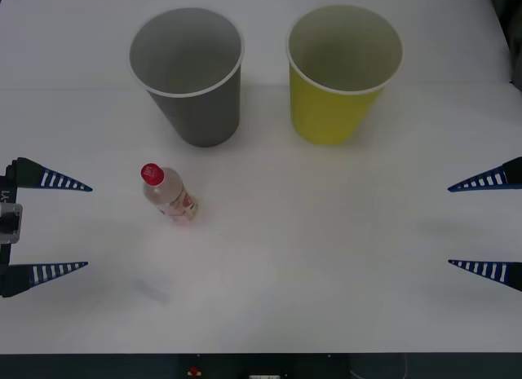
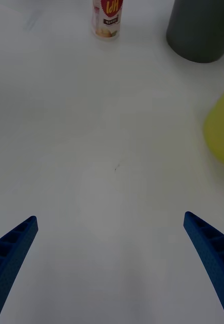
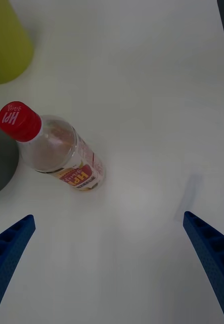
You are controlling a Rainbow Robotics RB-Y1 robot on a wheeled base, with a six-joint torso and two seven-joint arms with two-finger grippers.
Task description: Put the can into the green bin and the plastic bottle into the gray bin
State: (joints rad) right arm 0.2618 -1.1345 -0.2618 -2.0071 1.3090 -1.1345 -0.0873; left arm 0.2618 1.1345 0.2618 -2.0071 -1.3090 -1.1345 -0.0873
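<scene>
The plastic bottle stands upright on the table, just in front of the gray bin, with a yellow bin beside that. The left hand waits nearby, spread wide and empty; the right hand is likewise open, well apart. Being small and narrow-based, the bottle could tip and roll if one finger nudges it first.

The plastic bottle is clear with a red cap and a white, red and yellow label. The gray bin has a thin white rim; the other bin is yellow. The counter is white.
</scene>
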